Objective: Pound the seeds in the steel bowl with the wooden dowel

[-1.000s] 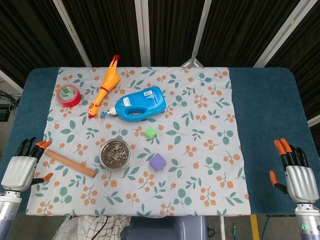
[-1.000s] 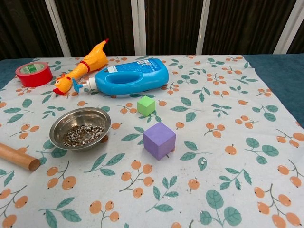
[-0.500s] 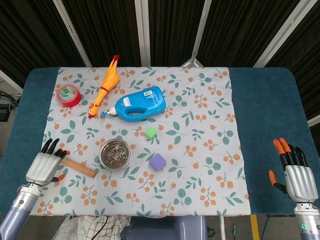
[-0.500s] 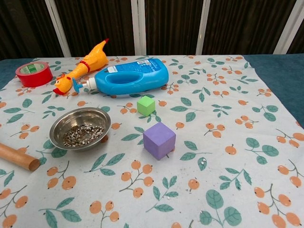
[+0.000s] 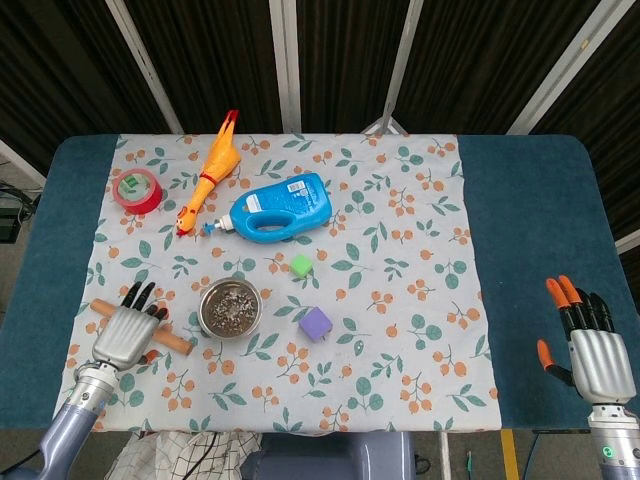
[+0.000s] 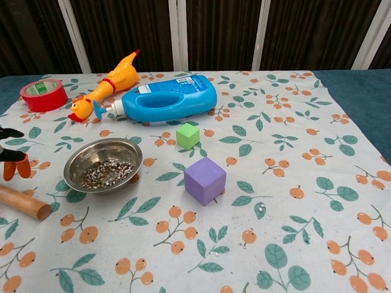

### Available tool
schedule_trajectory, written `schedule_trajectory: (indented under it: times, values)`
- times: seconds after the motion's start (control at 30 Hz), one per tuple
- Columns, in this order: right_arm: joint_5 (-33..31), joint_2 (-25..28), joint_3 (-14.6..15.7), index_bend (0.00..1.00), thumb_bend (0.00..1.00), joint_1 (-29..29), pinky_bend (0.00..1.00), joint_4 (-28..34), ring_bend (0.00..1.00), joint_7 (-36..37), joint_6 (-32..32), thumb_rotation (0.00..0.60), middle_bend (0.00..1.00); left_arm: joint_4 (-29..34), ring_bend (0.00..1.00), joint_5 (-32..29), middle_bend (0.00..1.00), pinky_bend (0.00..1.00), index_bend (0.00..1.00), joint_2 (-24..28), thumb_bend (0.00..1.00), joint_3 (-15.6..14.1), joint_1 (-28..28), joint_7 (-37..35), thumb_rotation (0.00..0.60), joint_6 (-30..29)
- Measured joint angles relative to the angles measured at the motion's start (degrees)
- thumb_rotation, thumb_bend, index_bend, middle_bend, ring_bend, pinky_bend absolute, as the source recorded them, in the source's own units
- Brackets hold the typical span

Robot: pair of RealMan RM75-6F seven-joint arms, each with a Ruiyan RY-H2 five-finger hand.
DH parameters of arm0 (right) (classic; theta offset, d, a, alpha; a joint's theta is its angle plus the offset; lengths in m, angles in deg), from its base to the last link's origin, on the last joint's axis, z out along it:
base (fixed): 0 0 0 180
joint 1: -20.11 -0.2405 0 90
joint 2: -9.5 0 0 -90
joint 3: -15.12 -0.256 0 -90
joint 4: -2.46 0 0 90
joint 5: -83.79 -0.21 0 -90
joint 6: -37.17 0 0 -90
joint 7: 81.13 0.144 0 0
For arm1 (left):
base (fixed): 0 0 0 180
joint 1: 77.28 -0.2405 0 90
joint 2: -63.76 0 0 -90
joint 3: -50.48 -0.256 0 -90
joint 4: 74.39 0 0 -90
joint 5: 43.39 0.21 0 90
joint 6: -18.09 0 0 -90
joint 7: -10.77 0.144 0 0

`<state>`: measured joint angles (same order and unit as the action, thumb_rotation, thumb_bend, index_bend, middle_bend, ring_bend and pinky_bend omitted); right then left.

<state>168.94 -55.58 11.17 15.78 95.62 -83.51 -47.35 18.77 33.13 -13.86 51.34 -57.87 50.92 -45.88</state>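
Head view: left hand (image 5: 125, 333) moved in from table edge, now over round wooden dowel (image 5: 176, 343), fingers apart, no grasp yet. Dowel lying at 9 o'clock of shiny steel seed bowl (image 5: 229, 308). Right hand (image 5: 596, 358) spread, idle. Grasp next, probably.

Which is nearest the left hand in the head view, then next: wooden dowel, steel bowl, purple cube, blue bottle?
1. Wooden dowel, directly under the left hand.
2. Steel bowl, just right.
3. Purple foam cube, beyond the bowl.
4. Blue plastic detergent bottle, far side, upper right.
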Motion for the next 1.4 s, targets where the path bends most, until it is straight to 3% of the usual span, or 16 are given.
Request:
schedule_trajectory:
  times: [0.9,1.2,1.4]
  values:
    - [-0.5,0.2,0.0,0.0,0.47,-0.2,0.0,0.4,0.0,0.1,0.7,0.6,0.0,0.0,0.05,-2.6,0.46,0.0,0.43,-2.2,0.35,-1.4,1.9,1.9,0.6,1.2]
    - [-0.6,0.3,0.0,0.0,0.47,-0.2,0.0,0.5,0.0,0.2,0.8,0.6,0.0,0.1,0.12,-2.6,0.6,0.0,0.55,-2.6,0.65,-1.5,2.3,1.8,0.6,0.7]
    - [-0.6,0.3,0.0,0.0,0.47,-0.2,0.0,0.6,0.0,0.3,0.8,0.6,0.0,-0.1,0.16,-0.8,0.66,0.0,0.6,-2.8,0.76,-1.6,2.1,-0.3,0.6,-0.8]
